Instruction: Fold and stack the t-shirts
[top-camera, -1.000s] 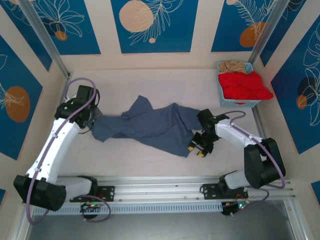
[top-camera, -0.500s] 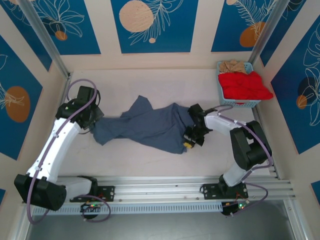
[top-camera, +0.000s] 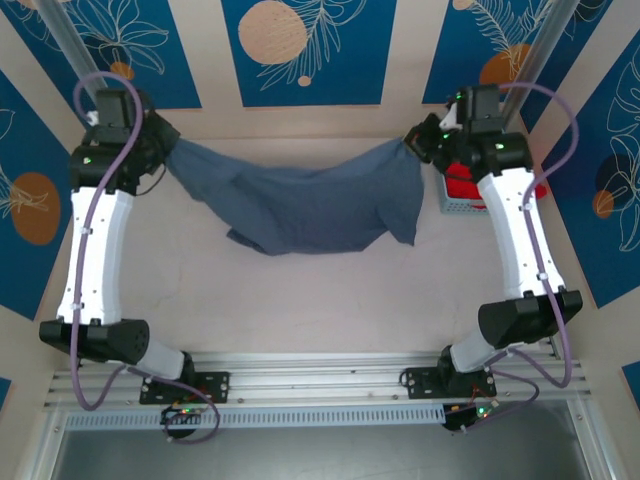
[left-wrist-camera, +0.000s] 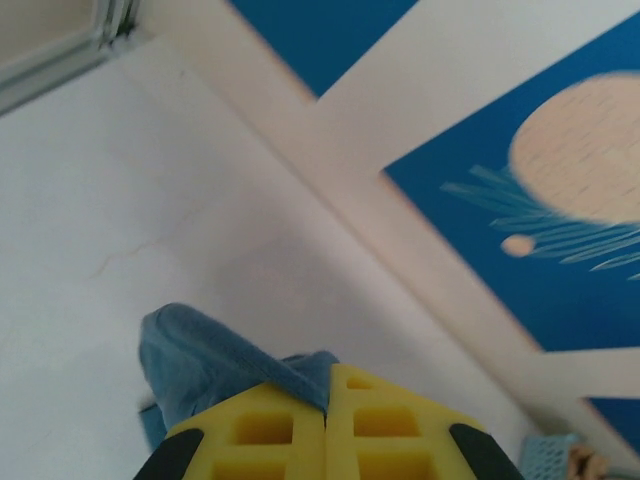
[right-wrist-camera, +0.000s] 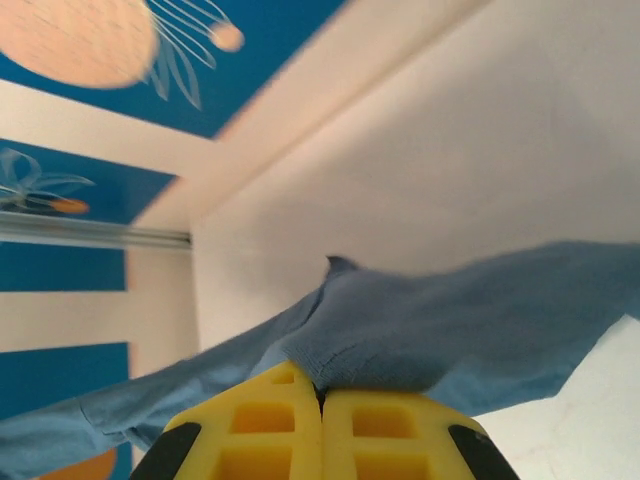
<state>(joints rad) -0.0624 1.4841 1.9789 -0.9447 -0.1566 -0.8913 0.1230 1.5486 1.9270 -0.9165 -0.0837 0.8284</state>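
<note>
Slate-blue t-shirt (top-camera: 300, 205) is hanging between your left gripper (top-camera: 168, 150) and right gripper (top-camera: 413, 143), both clamping its cloth. Spread it taut and level while you are lifting it up.

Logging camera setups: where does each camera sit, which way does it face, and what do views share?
Top external: above and behind the arms, looking down on the table; both arms show, left gripper and right gripper holding the slate-blue t-shirt between them.
Left wrist: faces past its yellow fingers toward the back wall.
Right wrist: faces past its yellow fingers toward a blue-panelled wall.
Shared: the t-shirt, in all three.
</note>
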